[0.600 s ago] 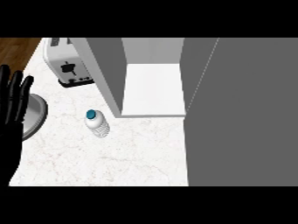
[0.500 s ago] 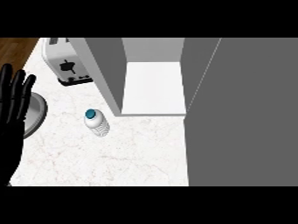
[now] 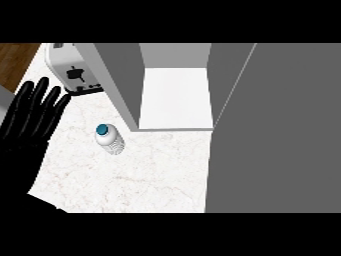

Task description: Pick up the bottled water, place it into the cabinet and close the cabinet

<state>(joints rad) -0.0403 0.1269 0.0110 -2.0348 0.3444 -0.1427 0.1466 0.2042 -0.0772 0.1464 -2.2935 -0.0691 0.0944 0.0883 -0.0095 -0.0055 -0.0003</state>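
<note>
Standing, as far as I can judge, upright on the worktop (image 3: 151, 170), the bottled water (image 3: 108, 140) sits just in front of the cabinet (image 3: 174, 97), off its left front corner, blue cap up. My left hand (image 3: 14, 150) hangs farther out from the cabinet on that same side, fingers (image 3: 44, 102) straight and spread wide, holding nothing. Right hand: not visible. Finding: pick not yet begun. Recommendation: approach from the side away from the cabinet, curl round the body below the cap, and lift clear of the cabinet's wall.
</note>
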